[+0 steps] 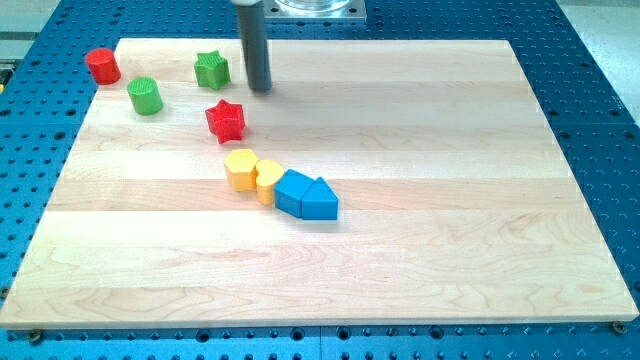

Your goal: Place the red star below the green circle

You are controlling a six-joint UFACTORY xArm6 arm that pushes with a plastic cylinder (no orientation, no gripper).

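The red star (225, 120) lies on the wooden board at the upper left. The green circle (145, 95), a short cylinder, stands to its upper left, about a block's width away. My tip (261, 88) is at the end of the dark rod, just above and to the right of the red star, not touching it. The tip is to the right of the green star (212, 69).
A red cylinder-like block (102, 65) sits at the board's top left corner. A yellow hexagon (241, 169), a yellow heart (267, 178), a blue block (293, 191) and a blue pointed block (320, 199) form a touching row below the red star. The wooden board's (450, 200) edges border a blue perforated table.
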